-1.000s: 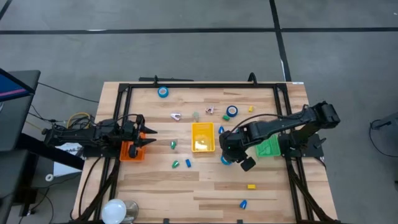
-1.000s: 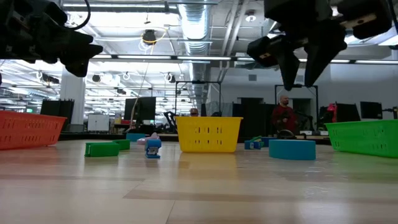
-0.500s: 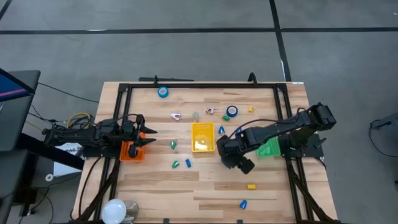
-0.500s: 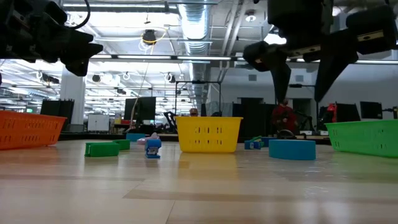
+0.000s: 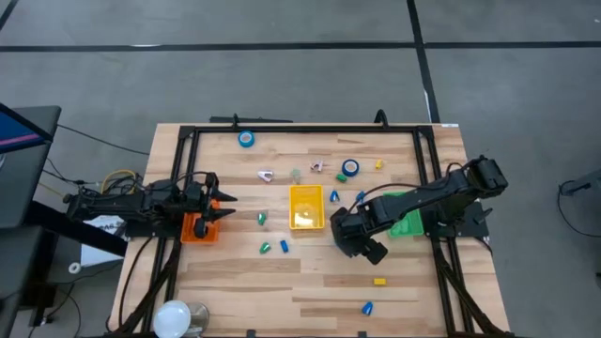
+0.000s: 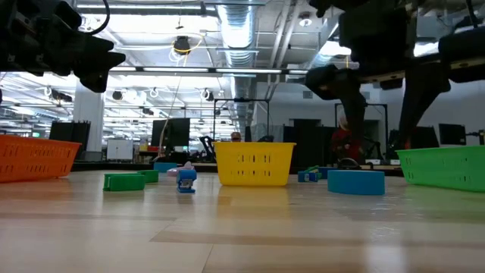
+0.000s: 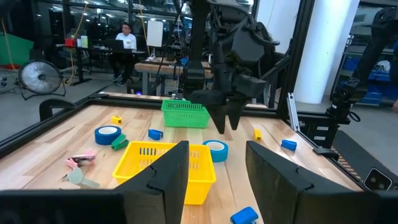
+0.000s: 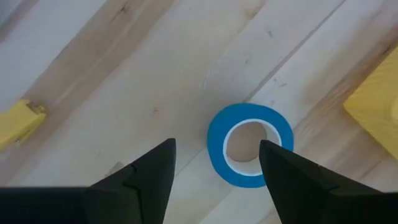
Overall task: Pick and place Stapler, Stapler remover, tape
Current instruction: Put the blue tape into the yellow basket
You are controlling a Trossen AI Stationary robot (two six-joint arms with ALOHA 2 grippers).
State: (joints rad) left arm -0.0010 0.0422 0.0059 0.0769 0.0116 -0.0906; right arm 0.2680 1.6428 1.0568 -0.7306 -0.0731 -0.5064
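A blue tape roll (image 8: 250,144) lies flat on the wood to the right of the yellow basket (image 5: 306,207); it also shows in the low view (image 6: 356,182) and the left wrist view (image 7: 216,150). My right gripper (image 8: 217,177) hangs open straight above it, pointing down, with its fingers clear of the roll (image 6: 383,114). In the high view the gripper (image 5: 343,235) hides the roll. Two more tape rolls (image 5: 246,139) (image 5: 350,168) lie toward the far edge. My left gripper (image 5: 225,205) waits open over the orange basket (image 5: 199,227) at the left edge.
A green basket (image 5: 406,221) stands under the right arm. Small pieces lie scattered: pink and white ones (image 5: 266,175), green and blue ones (image 5: 264,248), yellow blocks (image 5: 379,281) and a blue piece (image 5: 367,307). A pale round object (image 5: 174,317) sits at the near left corner.
My right gripper has come down over the blue tape roll, which it now covers in the high view. In the low view the gap between its fingertips has widened. The left arm has kept still.
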